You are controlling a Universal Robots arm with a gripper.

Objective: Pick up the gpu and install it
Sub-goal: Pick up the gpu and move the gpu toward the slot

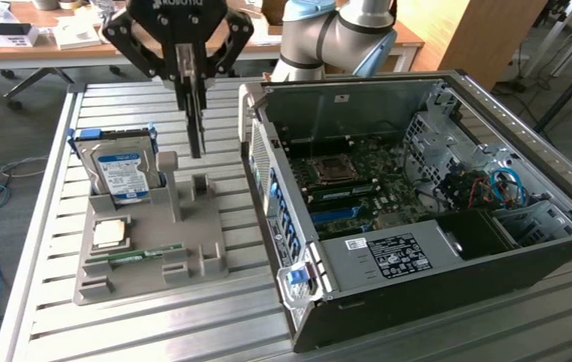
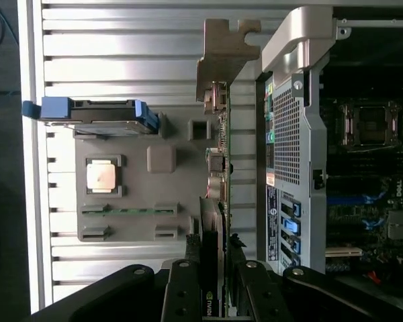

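Exterior view: the gripper [image 1: 193, 79] pinches the gpu [image 1: 198, 128] on edge, a thin dark slab hanging over the grey moulded tray [image 1: 201, 260], beside the open computer case [image 1: 296, 226]. Such a narrow hold could let the card twist and knock the sheet-metal wall.

Wrist view: the jaws clamp the board's flat faces, and its pale stamped bracket [image 2: 225, 47] juts ahead, likely to snag the perforated case rim

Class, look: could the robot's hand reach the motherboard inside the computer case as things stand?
Probably yes. The computer case lies with its side open upward, so the motherboard is exposed. The hand, shut on the gpu, hangs beside the case.
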